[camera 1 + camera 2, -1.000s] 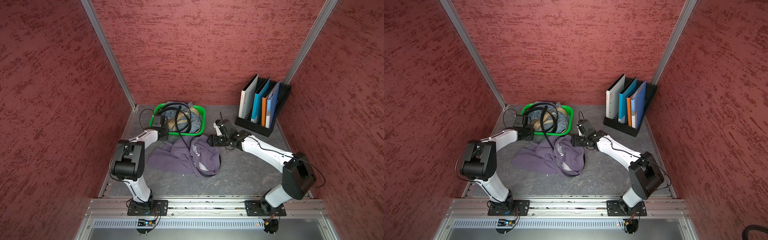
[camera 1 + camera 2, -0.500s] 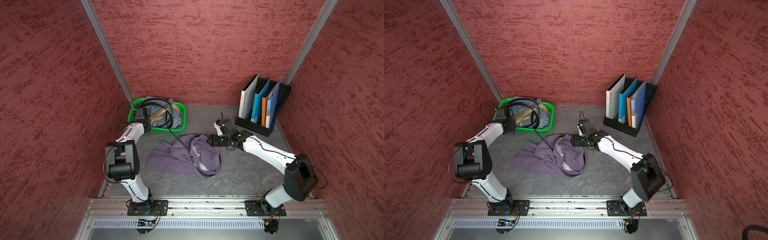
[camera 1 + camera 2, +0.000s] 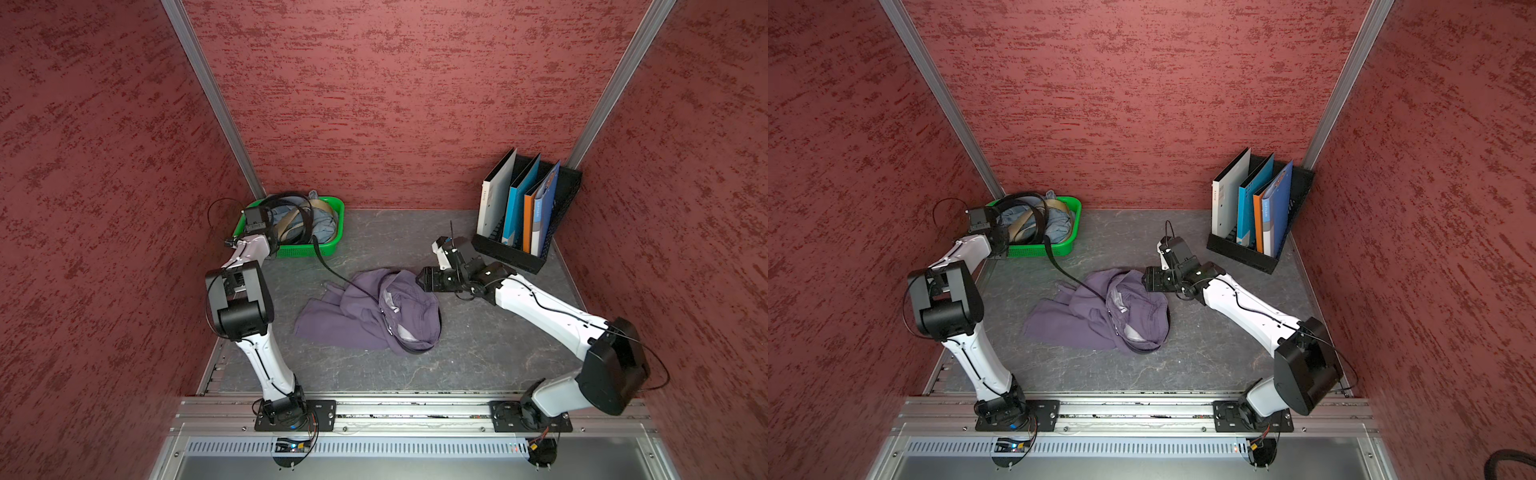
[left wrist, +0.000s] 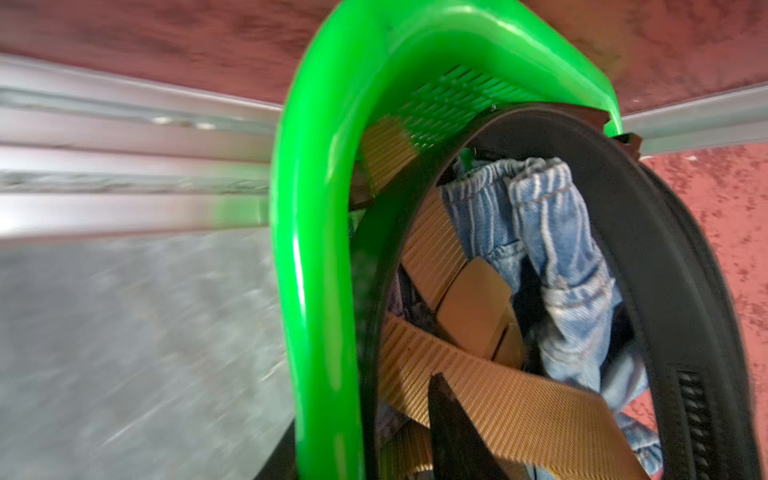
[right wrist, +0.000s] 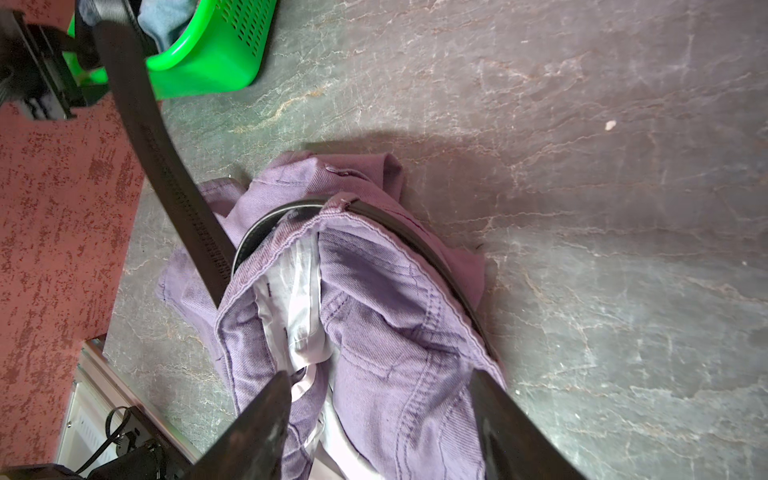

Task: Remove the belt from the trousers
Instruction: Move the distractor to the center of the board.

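Well, right gripper (image 5: 386, 386) straddled trousers (image 3: 353, 320), jaws wide, holding nothing. Belt (image 3: 332, 270) ran to basket (image 3: 291, 251). Left gripper (image 3: 272, 237) was there, grip unclear, possibly on belt.

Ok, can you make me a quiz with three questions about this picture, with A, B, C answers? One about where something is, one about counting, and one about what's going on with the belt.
1. Where is the green basket?
A) in a back corner
B) beside the file rack
C) on top of the trousers

2. How many folders stand in the black file rack?
A) two
B) four
C) six

3. How is the black belt?
A) lying wholly in the basket
B) still threaded through the purple trousers
C) rolled up beside the rack

Answers:
1 A: it is tucked into the corner, apart from the rack and the trousers.
2 B: white, blue, orange and blue covers show.
3 B: in the right wrist view it passes under a loop on the waistband.
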Robot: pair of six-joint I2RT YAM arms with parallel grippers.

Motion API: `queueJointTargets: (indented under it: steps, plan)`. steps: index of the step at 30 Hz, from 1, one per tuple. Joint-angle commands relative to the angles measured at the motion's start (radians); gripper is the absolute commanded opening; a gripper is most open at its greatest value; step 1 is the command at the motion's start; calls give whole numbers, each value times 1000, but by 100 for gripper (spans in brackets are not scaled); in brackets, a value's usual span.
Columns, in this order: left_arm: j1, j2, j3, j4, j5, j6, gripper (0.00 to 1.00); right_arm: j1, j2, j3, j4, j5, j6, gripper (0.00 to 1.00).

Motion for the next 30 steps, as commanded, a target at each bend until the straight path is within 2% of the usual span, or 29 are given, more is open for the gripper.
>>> queueJointTargets:
  steps: [1, 2, 4, 7, 11, 13, 18, 21, 23, 26, 28, 30]
  plan:
    - [-2, 39, 108, 197, 75, 31, 33, -7, -55, -14, -11, -9, 12, 68]
    - [-4, 53, 124, 208, 79, 28, 29, -7, -60, -15, -11, -5, 14, 68]
    - [-9, 76, 163, 213, 81, 23, 27, -7, -70, -18, -21, 1, 15, 68]
    - [-13, 95, 202, 200, 83, -5, 35, -7, -83, -27, -24, 9, 22, 68]
    - [-36, 46, 161, 182, 51, -23, 73, -7, -87, -43, -8, -7, 16, 69]
    - [-53, -17, 86, 190, 15, -20, 99, -7, -87, -46, -5, 3, 6, 69]
    - [-88, -258, -135, 153, -55, 54, 100, -7, -73, -11, -69, 57, -57, 69]
    - [-153, -402, -150, 47, -12, 221, 100, -12, -80, -6, -105, 90, -82, 69]
    - [-221, -422, -54, -67, 137, 373, 100, -29, -94, -15, -115, 80, -96, 68]
    - [-353, -307, 214, -392, 325, 540, 100, -44, -116, -46, -98, 24, -125, 65]
    - [-440, -271, 254, -481, 412, 587, 100, -44, -126, -67, -94, -34, -147, 63]
    - [-531, -274, 230, -525, 437, 622, 100, -43, -146, -104, -71, -123, -162, 61]
